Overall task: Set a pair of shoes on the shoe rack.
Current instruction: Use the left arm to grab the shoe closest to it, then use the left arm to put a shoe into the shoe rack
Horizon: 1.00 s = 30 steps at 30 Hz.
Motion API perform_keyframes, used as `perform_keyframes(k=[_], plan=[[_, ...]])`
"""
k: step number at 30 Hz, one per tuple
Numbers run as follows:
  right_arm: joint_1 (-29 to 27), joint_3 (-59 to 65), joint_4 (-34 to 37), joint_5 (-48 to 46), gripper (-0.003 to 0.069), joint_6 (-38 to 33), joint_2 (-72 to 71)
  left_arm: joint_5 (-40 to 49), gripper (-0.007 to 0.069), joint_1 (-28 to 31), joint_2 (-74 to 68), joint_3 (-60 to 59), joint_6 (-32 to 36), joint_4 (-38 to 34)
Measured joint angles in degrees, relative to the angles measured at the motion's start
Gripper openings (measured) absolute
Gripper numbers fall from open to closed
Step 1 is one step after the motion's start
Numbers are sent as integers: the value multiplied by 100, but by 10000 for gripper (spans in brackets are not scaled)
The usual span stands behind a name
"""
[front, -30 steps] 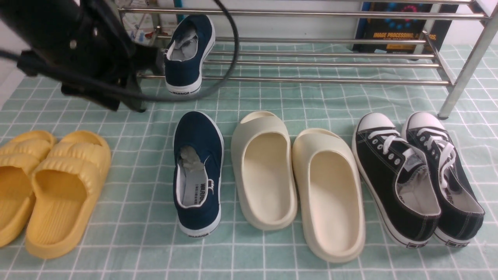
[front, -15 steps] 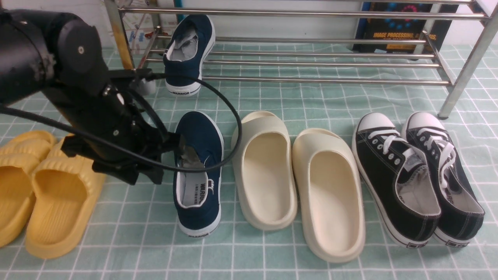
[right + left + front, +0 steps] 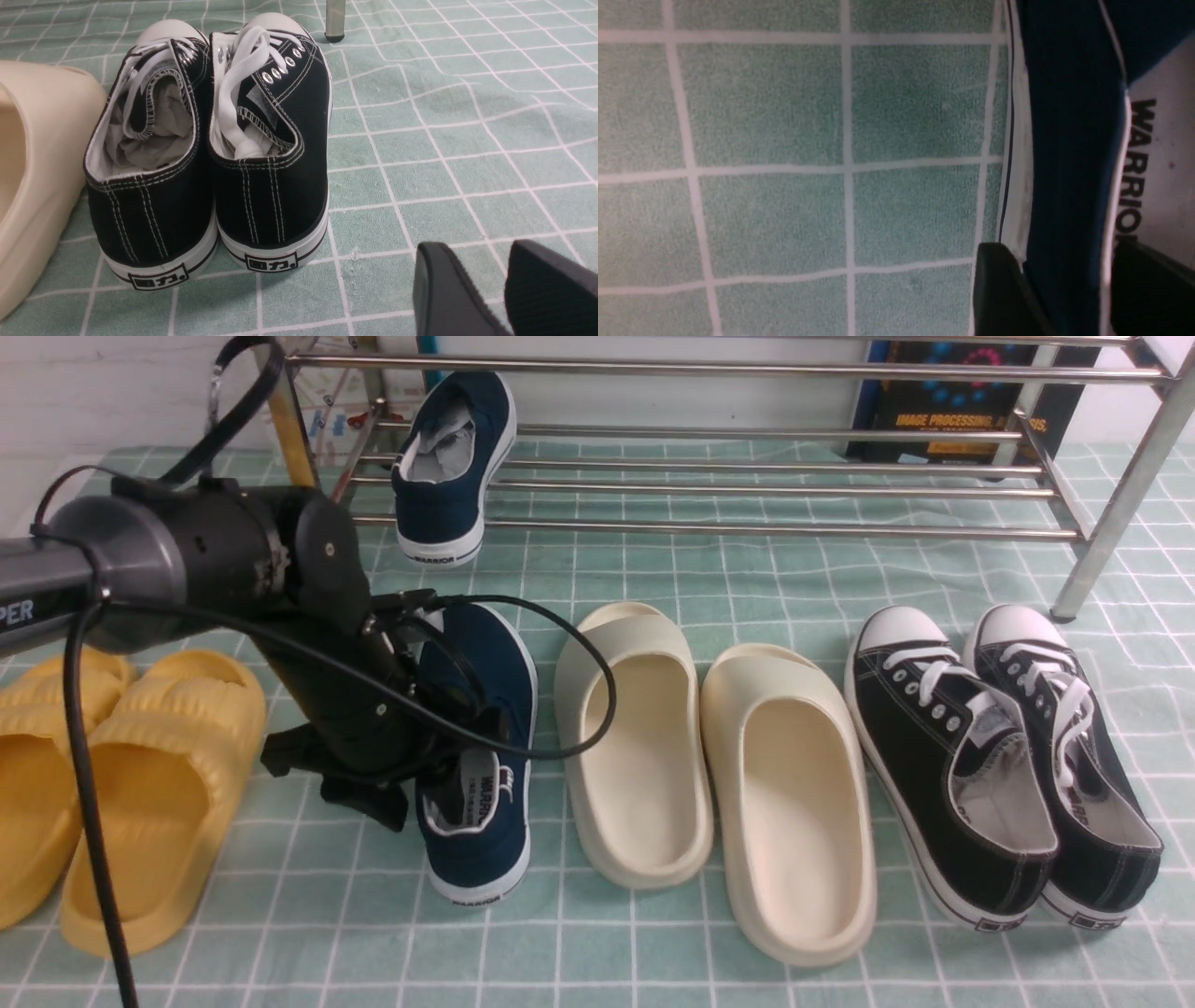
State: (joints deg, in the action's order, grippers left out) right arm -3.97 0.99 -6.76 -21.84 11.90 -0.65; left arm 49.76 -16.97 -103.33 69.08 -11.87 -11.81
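1. While one navy shoe [image 3: 453,457] already sits on the rack [image 3: 766,530], at about 11 o'clock in the front view with its heel overhanging the front bar, the pair is only half placed. Its mate, the floor shoe [image 3: 485,709], lies on the cloth [image 3: 747,588] at 6 o'clock from the first, toe toward the rack.
2. In the same view, the left gripper [image 3: 420,793] is down at the floor shoe's 9 o'clock side, by the heel opening. I judge it works from that side because the cream slides [image 3: 635,747] crowd the shoe's 3 o'clock side. The yellow slides [image 3: 159,784] at 9 o'clock leave more room.
3. Seen from the left wrist, the gripper's fingers [image 3: 999,289] stand astride the floor shoe's side wall. One is outside by the white sole and the other inside over the lettered lining. The jaws are parted and not visibly pinching. The wall is probably chosen as a thin, firm edge to lift by.
4. Seen from the right wrist, the right gripper [image 3: 481,252] hangs low over the cloth with its jaws apart and nothing between them. It is just behind the heels of the black sneakers [image 3: 210,154]. It looks parked, since neither navy shoe is near it.
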Motion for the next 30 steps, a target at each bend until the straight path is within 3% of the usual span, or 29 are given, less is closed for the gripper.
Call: perform_keyframes(k=[7, 19, 30], plan=[[0, 0, 0, 0, 239, 0, 0, -40, 10, 0, 169, -11, 0, 5], [0, 0, 0, 0, 239, 0, 0, 296, 1, 0, 1380, 634, 115, 27], [0, 0, 0, 0, 239, 0, 0, 202, 1, 0, -52, 1946, 116, -244]])
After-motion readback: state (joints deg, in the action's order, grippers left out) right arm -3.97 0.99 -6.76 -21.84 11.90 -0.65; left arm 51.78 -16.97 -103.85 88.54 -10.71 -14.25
